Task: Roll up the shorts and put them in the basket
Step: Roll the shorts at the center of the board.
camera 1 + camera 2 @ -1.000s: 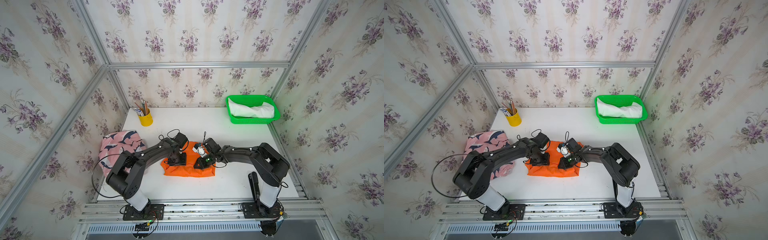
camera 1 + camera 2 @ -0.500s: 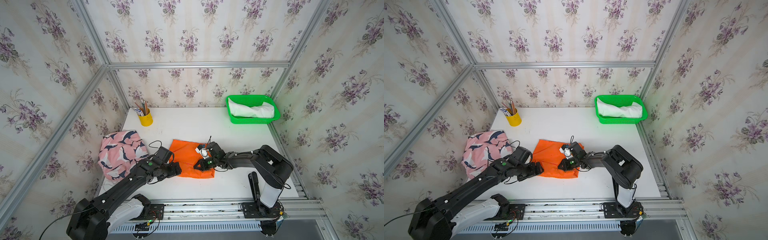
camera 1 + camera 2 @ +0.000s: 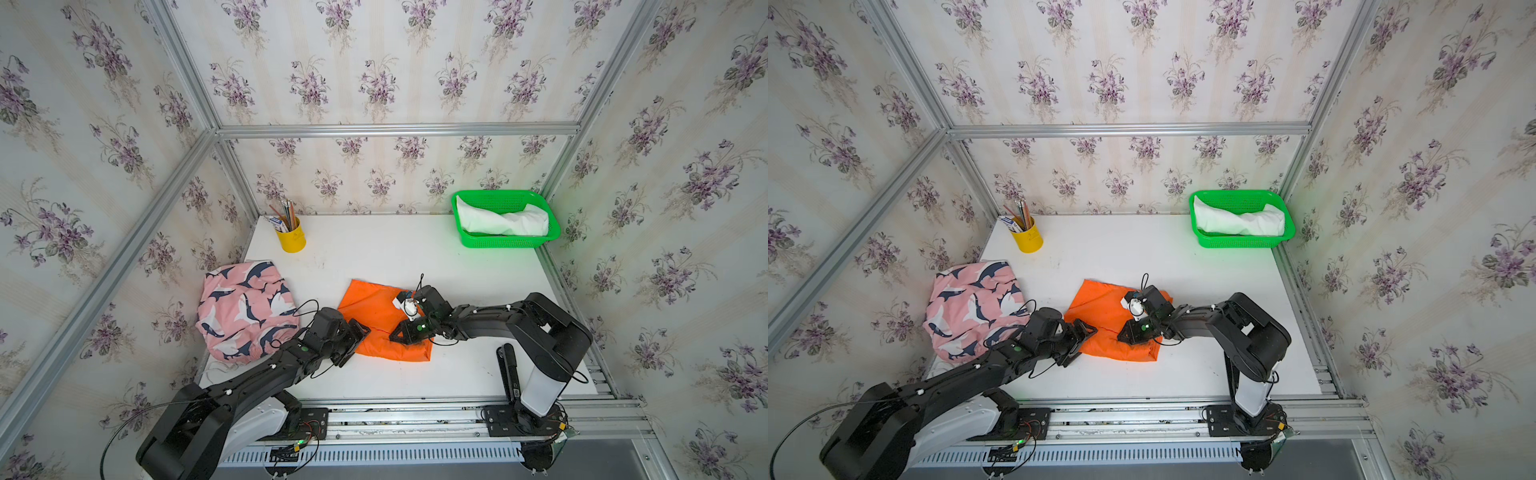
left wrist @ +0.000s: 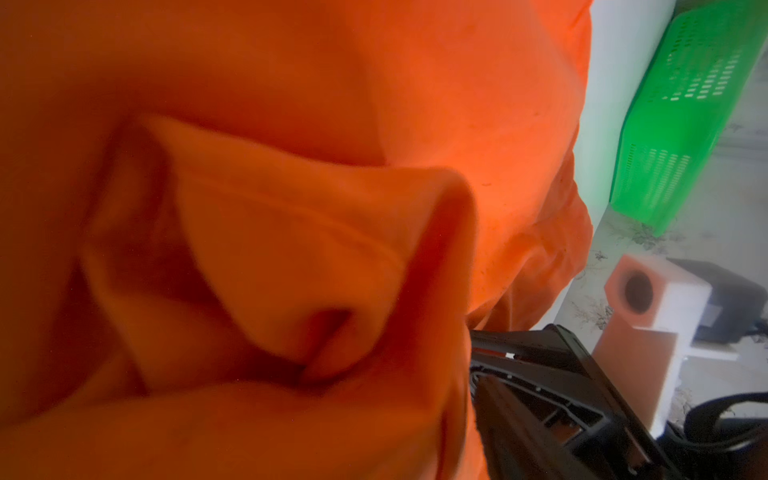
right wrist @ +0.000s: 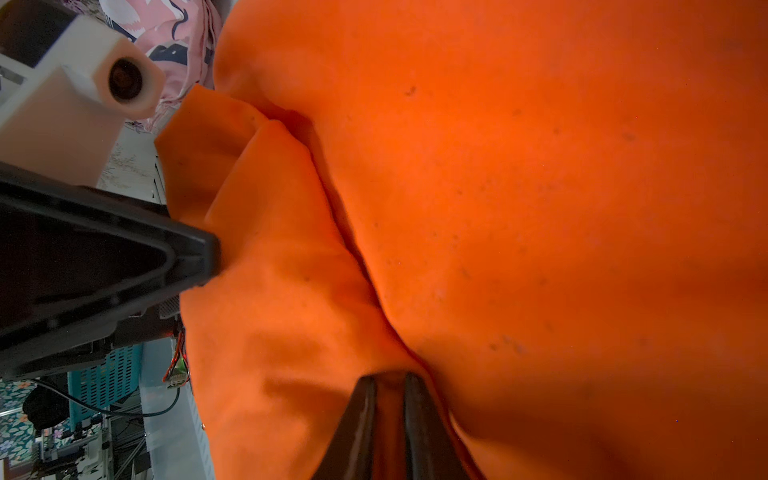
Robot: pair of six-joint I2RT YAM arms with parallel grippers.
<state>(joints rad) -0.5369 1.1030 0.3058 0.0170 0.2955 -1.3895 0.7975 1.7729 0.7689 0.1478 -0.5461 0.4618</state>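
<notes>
The orange shorts (image 3: 374,305) lie crumpled at the middle of the table in both top views. My right gripper (image 3: 397,334) is low over their near right part. It is shut on a fold of orange cloth that shows between its fingers (image 5: 365,399). My left gripper (image 3: 355,340) is at the shorts' near left edge, and one black finger (image 5: 187,257) touches the cloth. In the left wrist view, bunched orange shorts (image 4: 291,249) hide most of its jaws. The pink shark-print shorts (image 3: 245,307) are heaped at the left edge. The white shorts (image 3: 503,220) lie in the green basket (image 3: 507,242).
A yellow cup (image 3: 293,239) with pencils stands at the back left. The green basket sits in the back right corner against the frame. Wallpapered walls and aluminium rails close in the table on three sides.
My left arm has drawn back from on top of the orange shorts to their near left edge. The cloth still reaches about as far back. The right gripper stays shut on its fold.
</notes>
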